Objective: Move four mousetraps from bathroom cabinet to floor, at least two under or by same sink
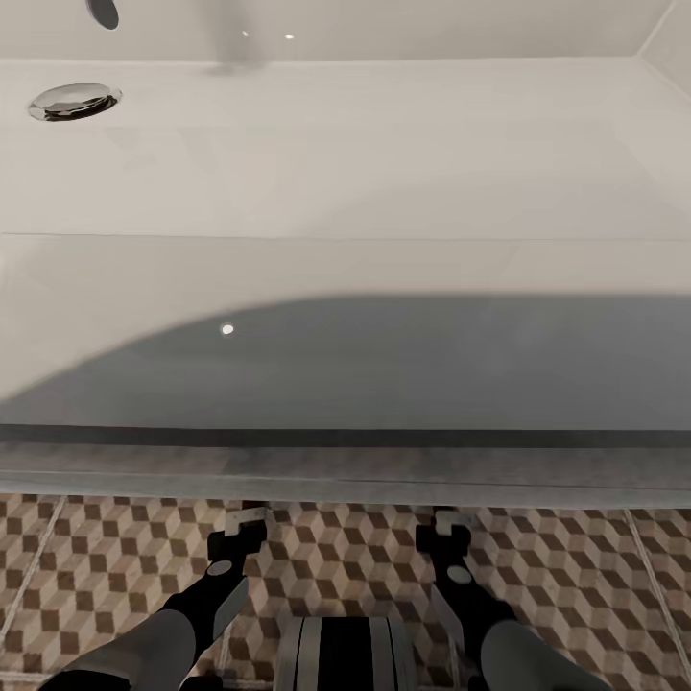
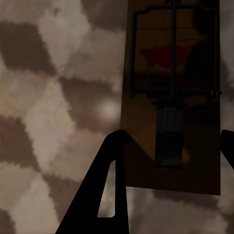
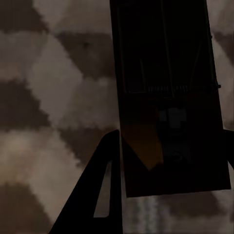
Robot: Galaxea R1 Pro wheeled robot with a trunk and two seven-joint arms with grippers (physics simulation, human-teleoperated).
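The left gripper [image 2: 168, 161] pinches a flat tan wooden mousetrap [image 2: 170, 97] over the cube-patterned brown and cream tile floor [image 1: 115, 557], right beside the wide white sink [image 1: 345, 173]; the right gripper [image 3: 170, 161] clamps a second trap [image 3: 165, 97]. Neither is set down yet.

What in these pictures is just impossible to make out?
- Head view: both grippers' fingertips, left and right, are hidden under the sink edge.
- Right wrist view: the mousetrap is too shadowed to show its details.
- Left wrist view: its mousetrap is cut off at the picture's edge.
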